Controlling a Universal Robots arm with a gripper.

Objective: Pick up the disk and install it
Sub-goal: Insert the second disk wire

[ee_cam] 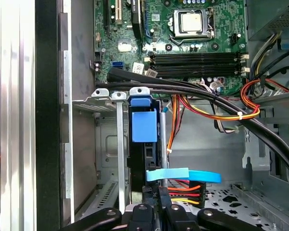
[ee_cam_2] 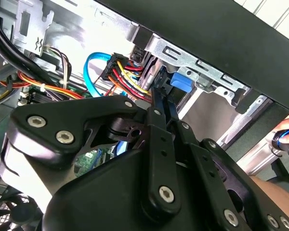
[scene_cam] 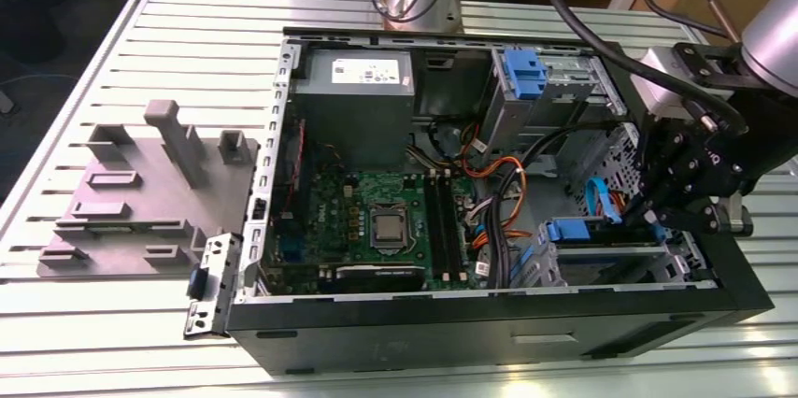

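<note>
With its blue tab showing, the disk (ee_cam: 144,127) sits slotted in the drive cage (ee_cam: 103,144) inside the computer case (scene_cam: 499,333), the claw (ee_cam: 156,192) pressed together just beside it, so installation looks nearly done.

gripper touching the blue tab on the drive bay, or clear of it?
Cannot tell. In the second wrist view the gripper tips reach right up to the blue tab, but their overlap hides any contact or gap.
</note>
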